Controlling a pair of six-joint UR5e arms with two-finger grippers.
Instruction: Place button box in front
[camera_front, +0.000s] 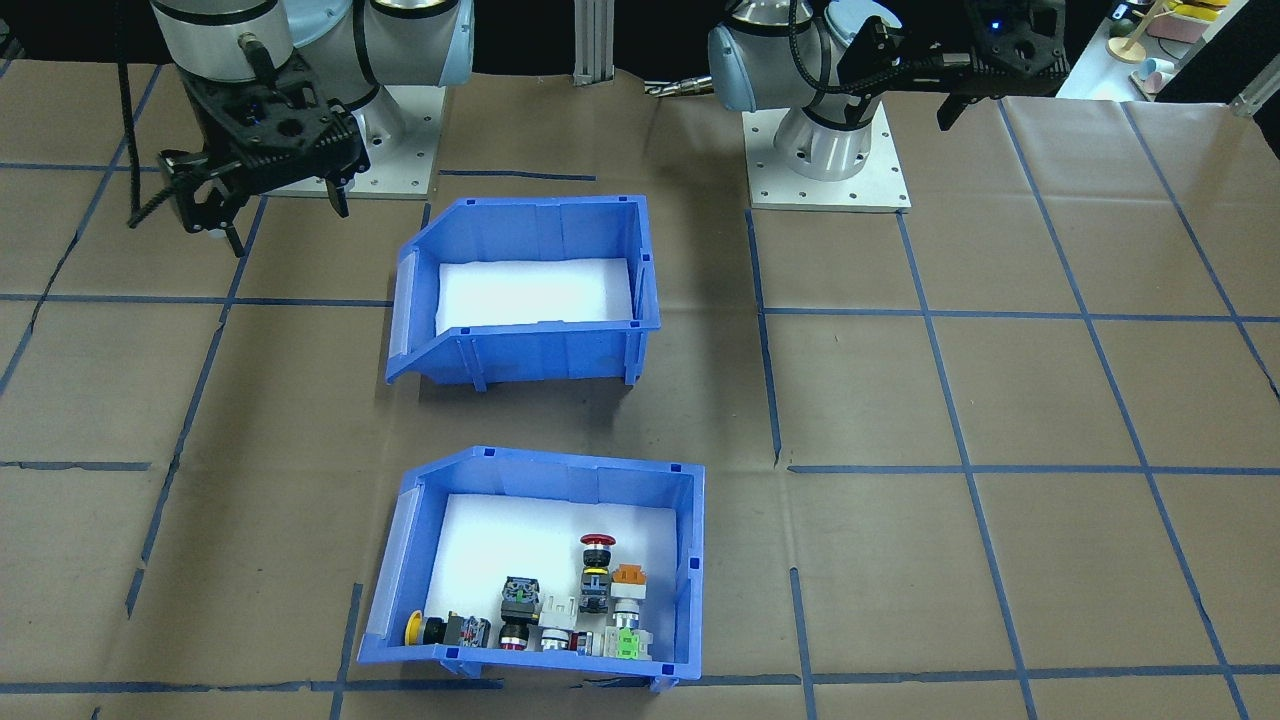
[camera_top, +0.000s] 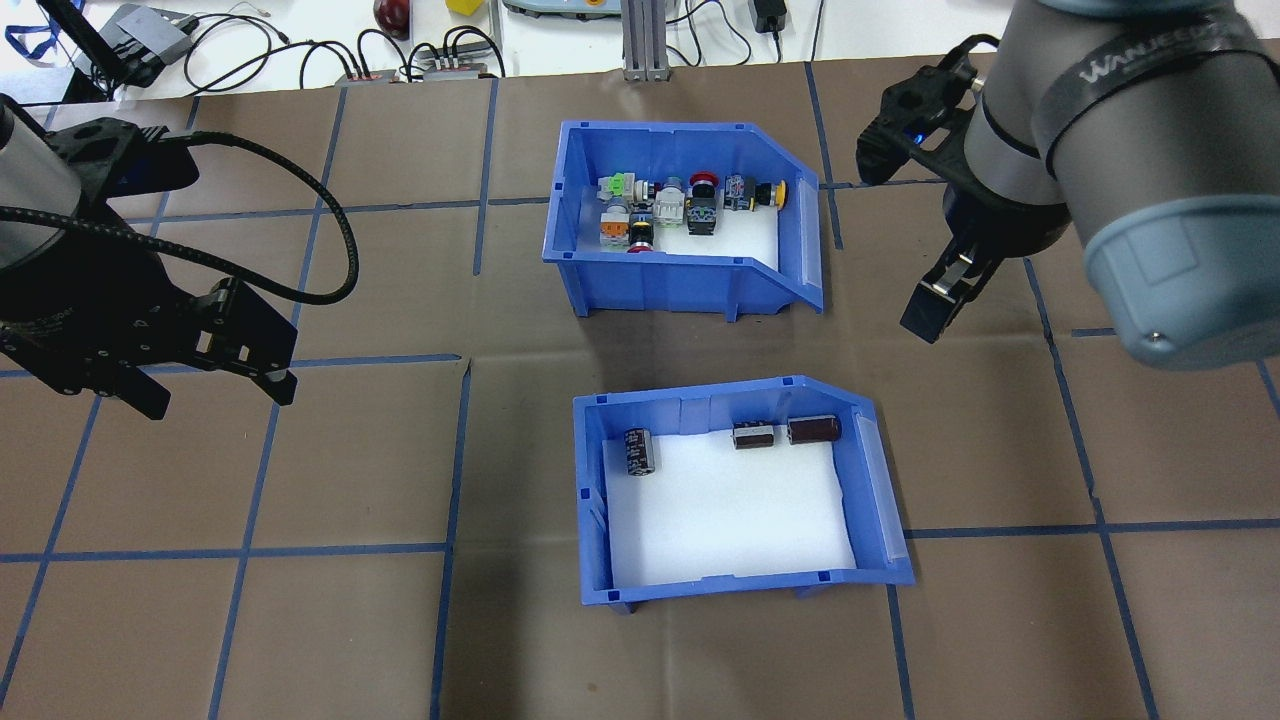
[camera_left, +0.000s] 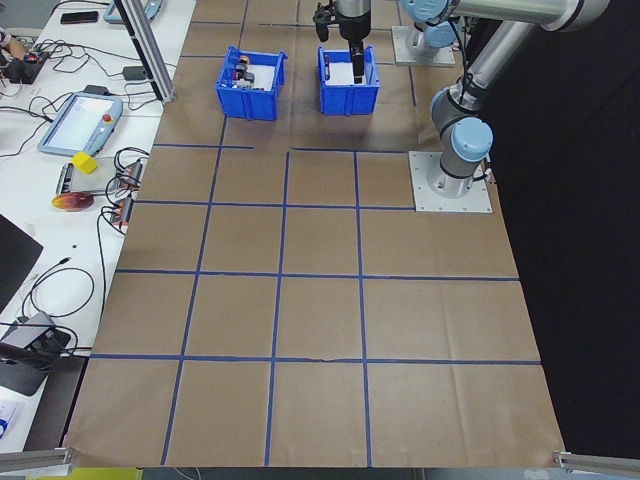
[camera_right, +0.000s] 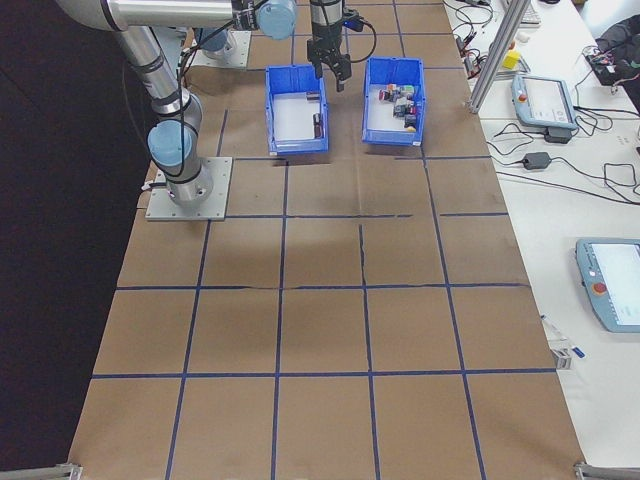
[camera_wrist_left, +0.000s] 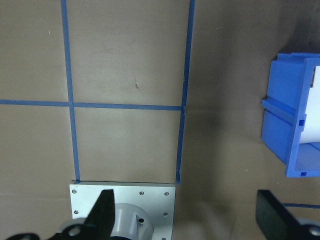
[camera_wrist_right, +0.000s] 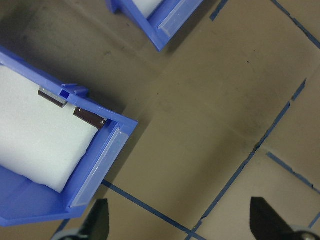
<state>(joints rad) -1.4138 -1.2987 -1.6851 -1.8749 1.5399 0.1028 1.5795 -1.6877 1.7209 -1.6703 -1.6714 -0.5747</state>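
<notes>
- The button box (camera_top: 680, 262) sits on the table (camera_top: 300, 600), on the far side of the capacitor bin (camera_top: 735, 580).
- Left gripper (camera_top: 210, 385) and right gripper (camera_top: 925, 300) hover beside the bins, jaws spread, empty.

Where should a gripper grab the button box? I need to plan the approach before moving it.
Probably the plain back wall's top rim of the button box, from above: the rim is thin and bare there, while the opposite end slopes low. The left gripper faces that side.
</notes>
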